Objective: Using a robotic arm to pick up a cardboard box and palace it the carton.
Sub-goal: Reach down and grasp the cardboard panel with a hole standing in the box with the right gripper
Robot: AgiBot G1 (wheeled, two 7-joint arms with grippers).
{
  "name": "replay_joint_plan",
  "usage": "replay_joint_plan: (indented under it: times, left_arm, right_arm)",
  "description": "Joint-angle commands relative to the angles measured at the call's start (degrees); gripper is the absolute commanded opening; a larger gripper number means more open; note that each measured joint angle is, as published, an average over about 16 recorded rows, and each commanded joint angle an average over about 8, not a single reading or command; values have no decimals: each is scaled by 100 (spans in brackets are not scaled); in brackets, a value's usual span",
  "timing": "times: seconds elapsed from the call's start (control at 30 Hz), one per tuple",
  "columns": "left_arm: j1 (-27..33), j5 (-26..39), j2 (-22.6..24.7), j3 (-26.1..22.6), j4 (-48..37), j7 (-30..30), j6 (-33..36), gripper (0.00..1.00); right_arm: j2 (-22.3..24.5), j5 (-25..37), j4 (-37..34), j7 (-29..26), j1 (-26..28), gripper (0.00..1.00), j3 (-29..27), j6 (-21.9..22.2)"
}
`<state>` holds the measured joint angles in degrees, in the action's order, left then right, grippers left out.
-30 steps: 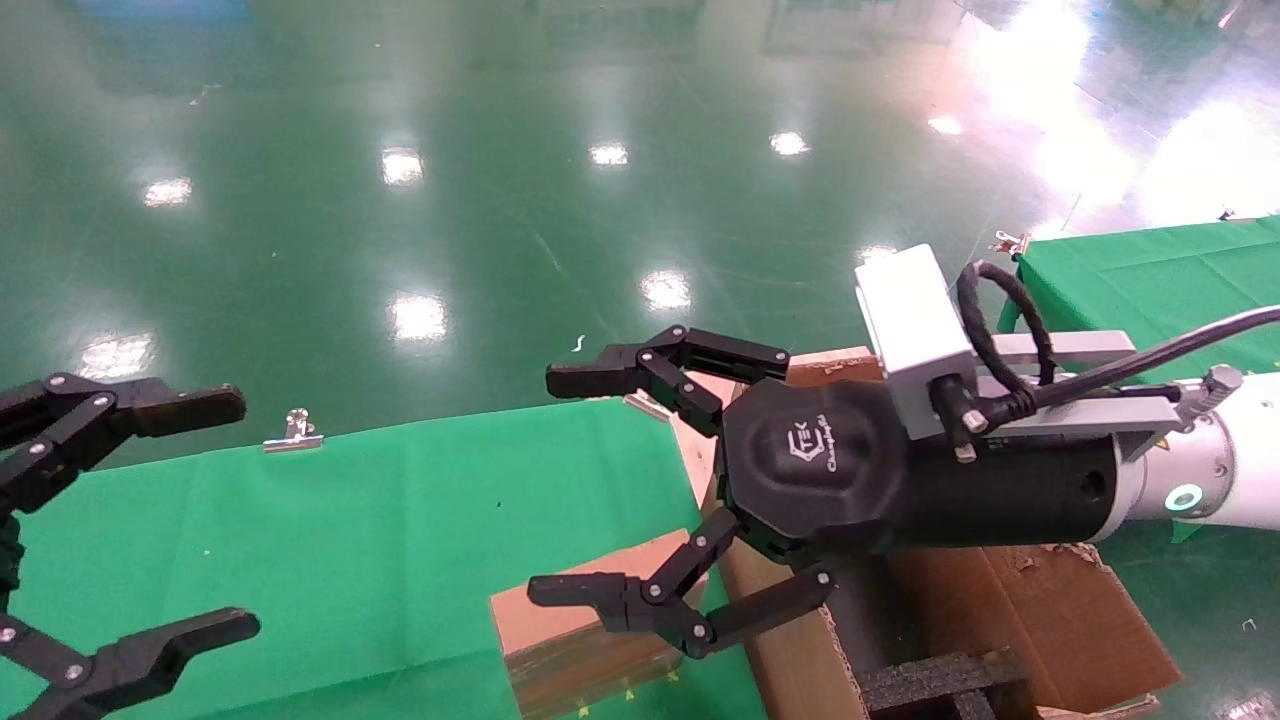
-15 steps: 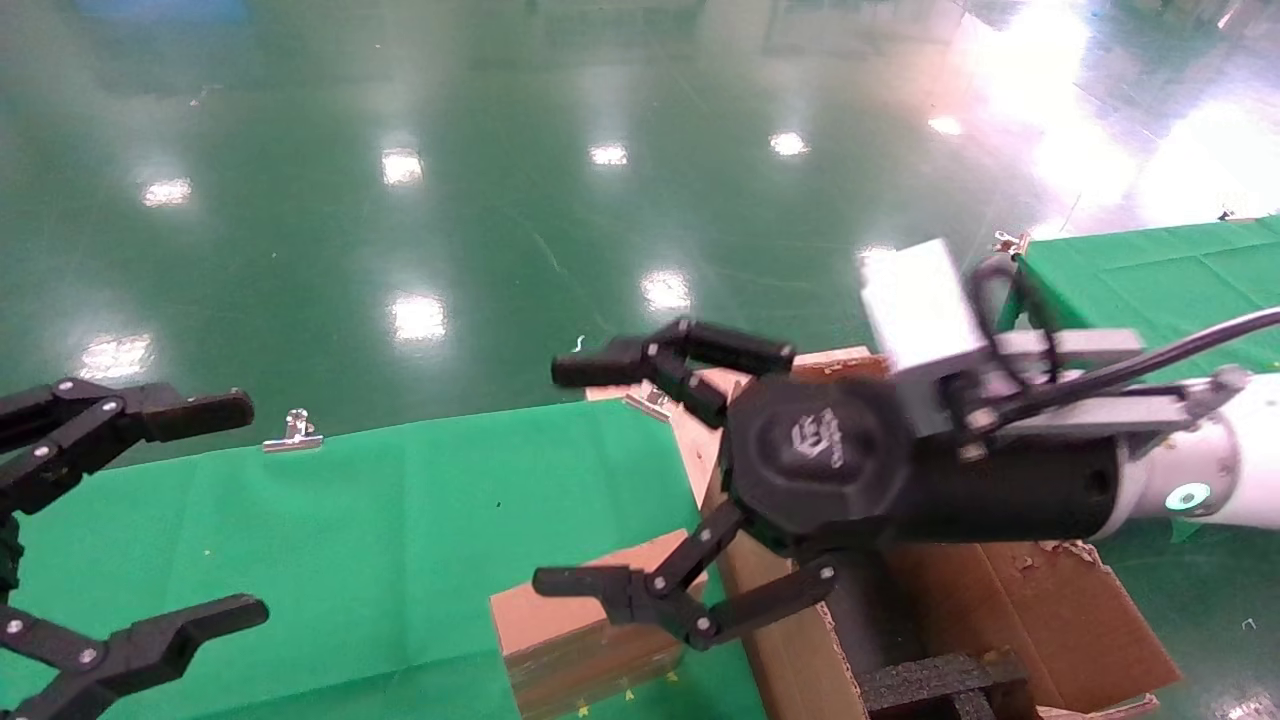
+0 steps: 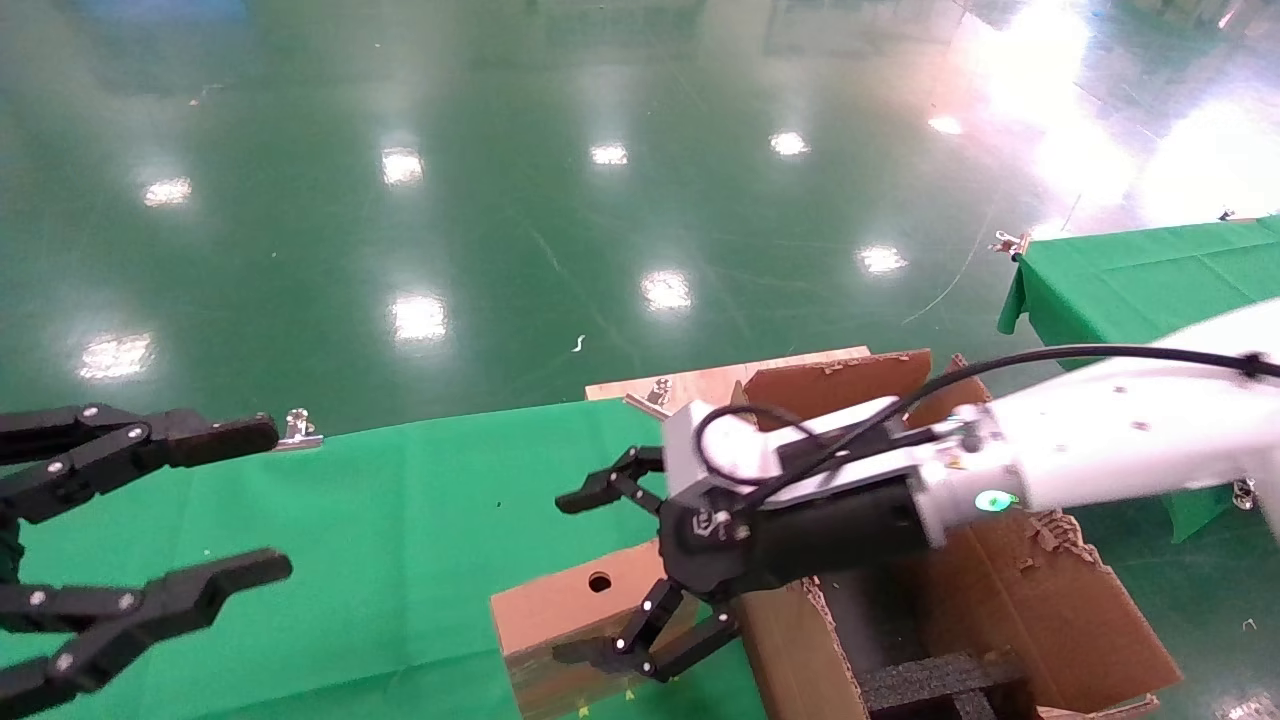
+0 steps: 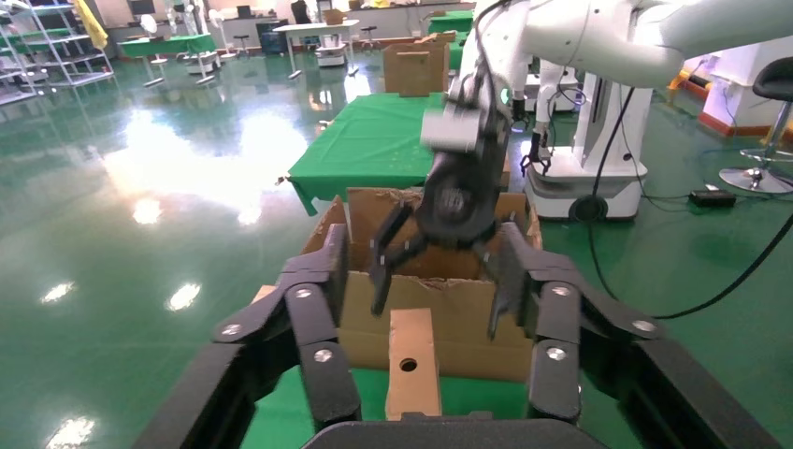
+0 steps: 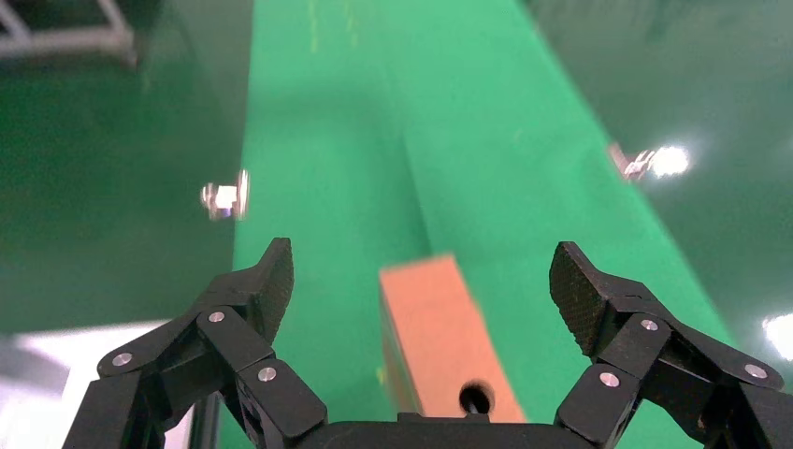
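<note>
Right tool [image 3: 600,575] hangs spread above cardboard box [image 3: 560,605] beside carton [image 3: 1050,620].

The robotic arm [image 3: 1110,440] reaches leftward, angled downward, its right gripper [image 3: 610,590] spread wide (the left gripper [image 3: 150,560] is closing).
</note>
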<state>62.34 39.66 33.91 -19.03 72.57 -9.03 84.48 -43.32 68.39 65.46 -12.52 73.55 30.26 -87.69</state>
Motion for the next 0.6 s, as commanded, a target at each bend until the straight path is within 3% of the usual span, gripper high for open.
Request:
replay_joint_plan:
  times: [0.03, 0.6]
  left_arm:
    - [0, 0, 0, 0, 0, 0, 0, 0]
    - [1, -1, -1, -2, 0, 1, -1, 0]
  right_arm:
    - [-152, 308, -177, 15, 174, 100, 169, -69]
    - [-1290, 2030, -1479, 1148, 1441, 100, 1498, -249]
